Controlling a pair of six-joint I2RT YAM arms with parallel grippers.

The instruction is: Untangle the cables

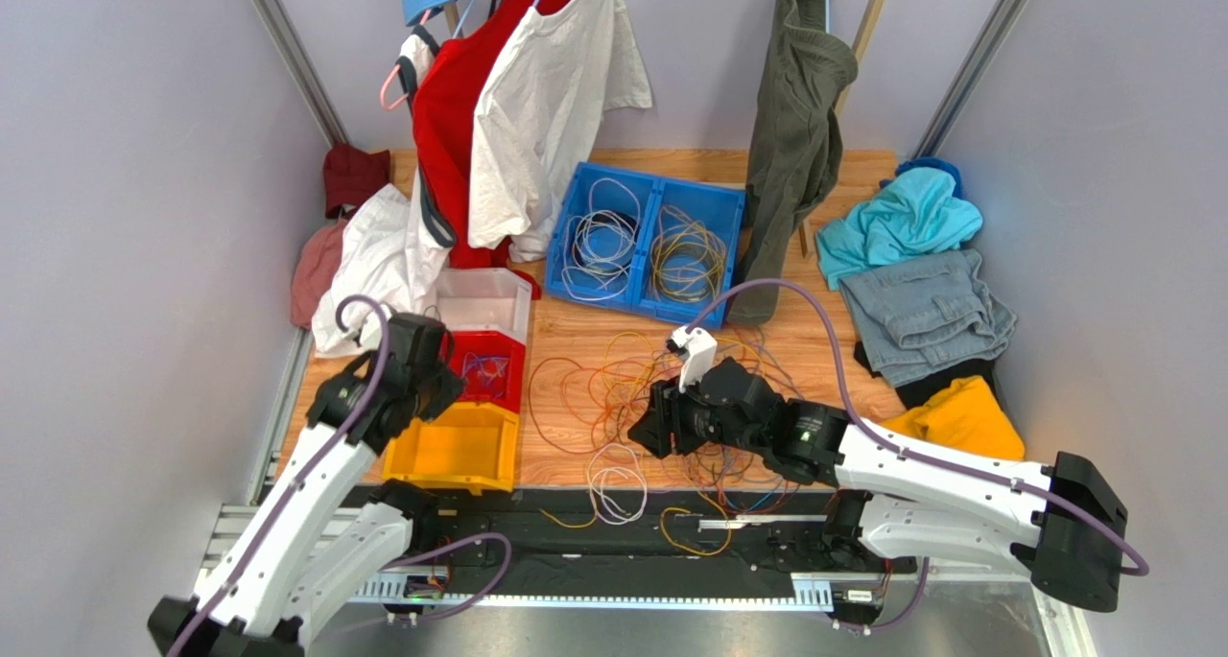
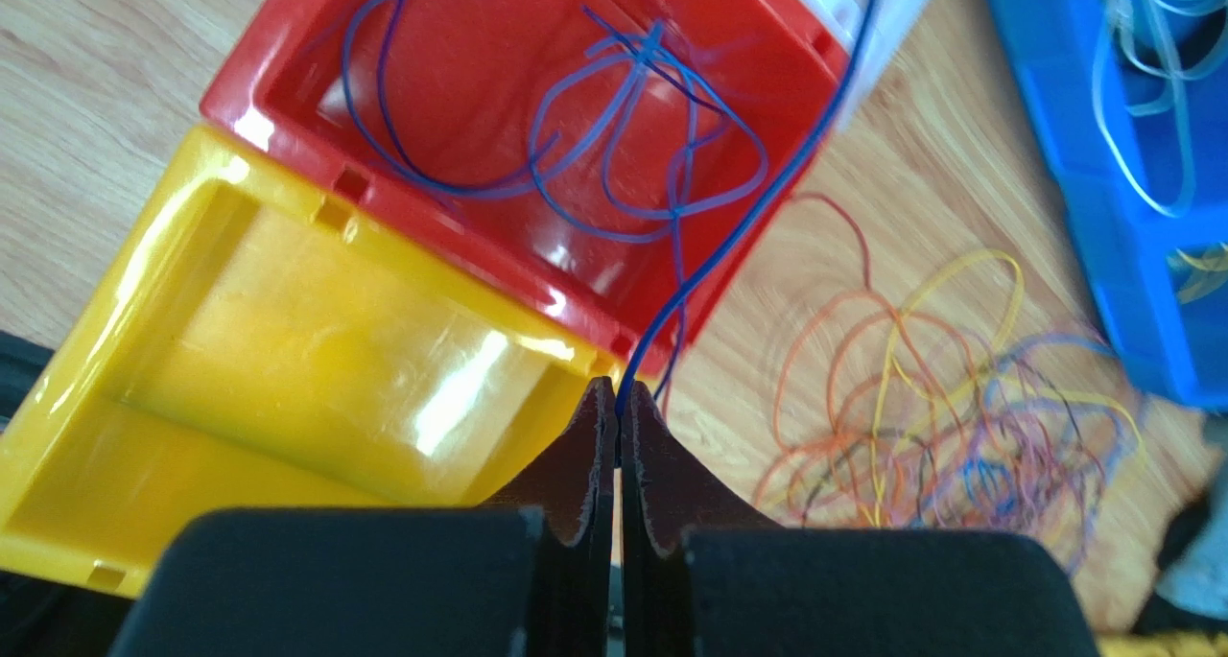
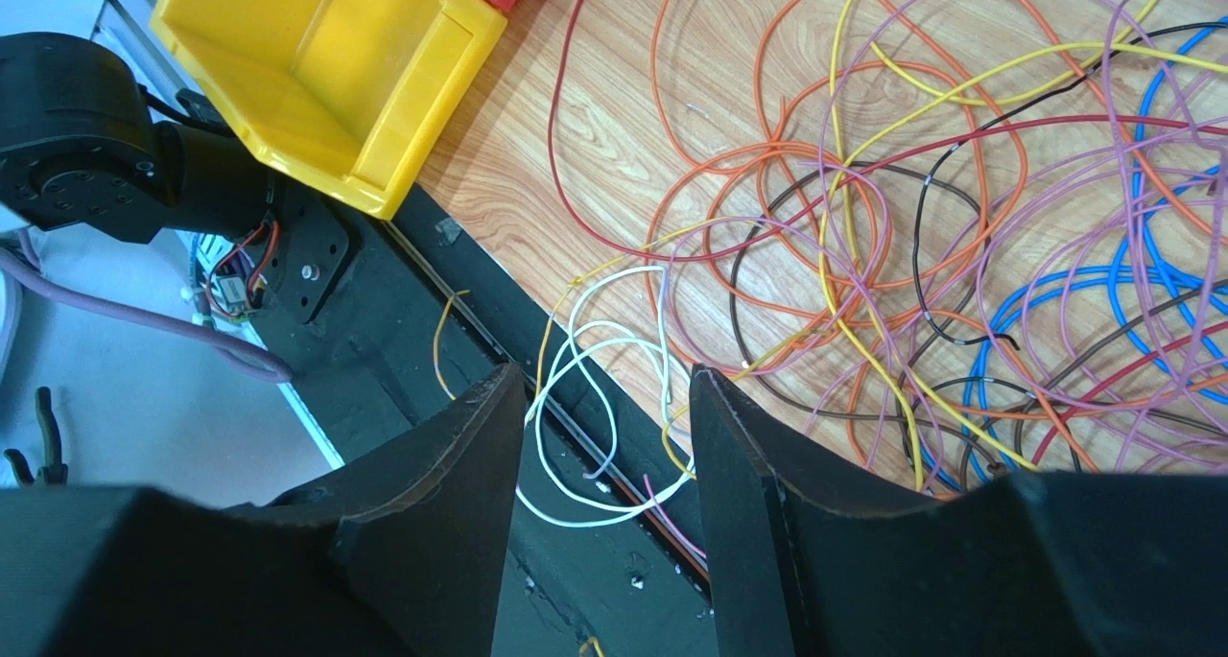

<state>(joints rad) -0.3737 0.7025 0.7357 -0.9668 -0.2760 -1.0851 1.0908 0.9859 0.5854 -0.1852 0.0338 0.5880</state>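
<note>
A tangle of thin cables (image 1: 634, 398) in orange, yellow, purple, blue, red and brown lies on the wooden table; it fills the right part of the right wrist view (image 3: 937, 226). My left gripper (image 2: 620, 387) is shut on a blue cable (image 2: 750, 211) that runs up past the red bin (image 2: 721, 53), which holds several blue cable loops. In the top view the left gripper (image 1: 433, 384) is above the red bin (image 1: 486, 369). My right gripper (image 3: 606, 384) is open above white cable loops (image 3: 606, 384) at the table's near edge, at the left of the tangle (image 1: 656, 424).
A yellow bin (image 1: 454, 449) stands in front of the red one, a white bin (image 1: 483, 300) behind. A blue divided tray (image 1: 649, 240) holds white and yellow cables. Clothes hang at the back and lie at both sides. A black rail (image 1: 606, 535) runs along the near edge.
</note>
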